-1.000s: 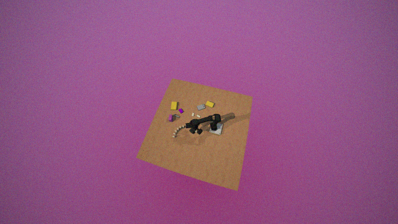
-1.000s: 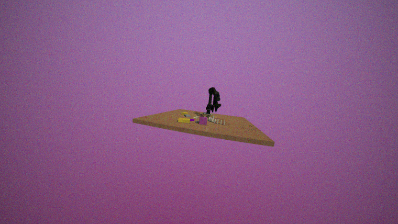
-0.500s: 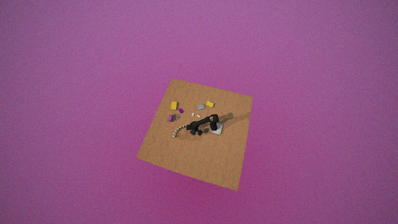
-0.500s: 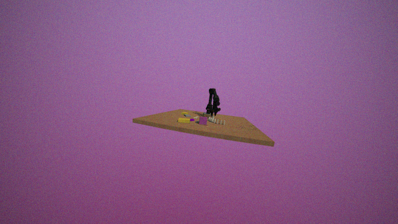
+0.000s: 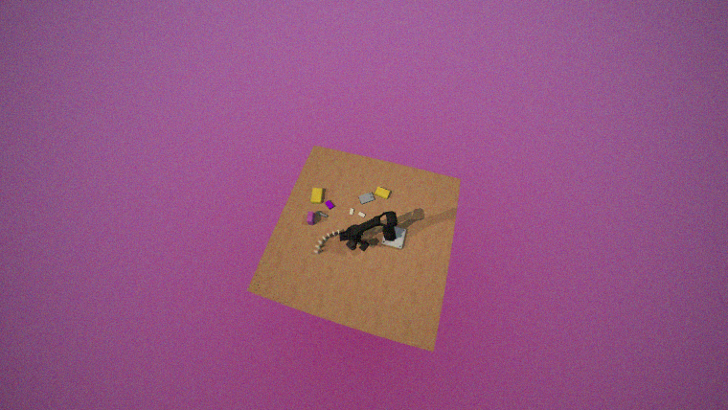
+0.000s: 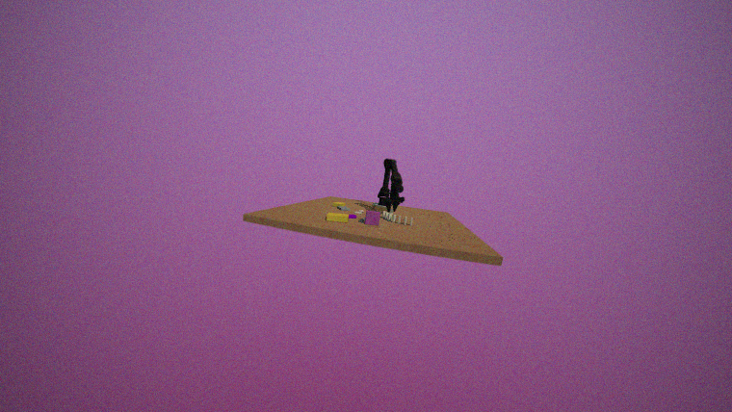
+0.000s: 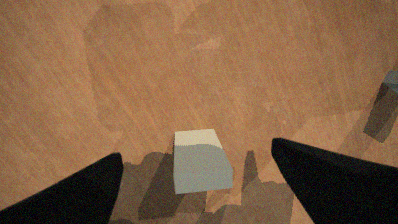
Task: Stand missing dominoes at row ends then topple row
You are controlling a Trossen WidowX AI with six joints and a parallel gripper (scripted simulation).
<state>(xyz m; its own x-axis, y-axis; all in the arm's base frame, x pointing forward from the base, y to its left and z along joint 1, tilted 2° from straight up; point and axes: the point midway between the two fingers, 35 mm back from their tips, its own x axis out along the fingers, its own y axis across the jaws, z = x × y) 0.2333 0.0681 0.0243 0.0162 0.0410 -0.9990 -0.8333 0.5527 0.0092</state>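
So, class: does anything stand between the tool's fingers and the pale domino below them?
Nothing visible does. In the wrist view the domino stands in the open gap of the tool, with bare board either side of it and both fingers apart from it. The tool is open.

In your wrist view, the frame's bottom corners are cutting off both fingers of the pincer [image 7: 197,165], and the right edge is clipping a grey block [image 7: 391,80]. From above, the arm is hiding the near end of the domino row [image 5: 326,238].
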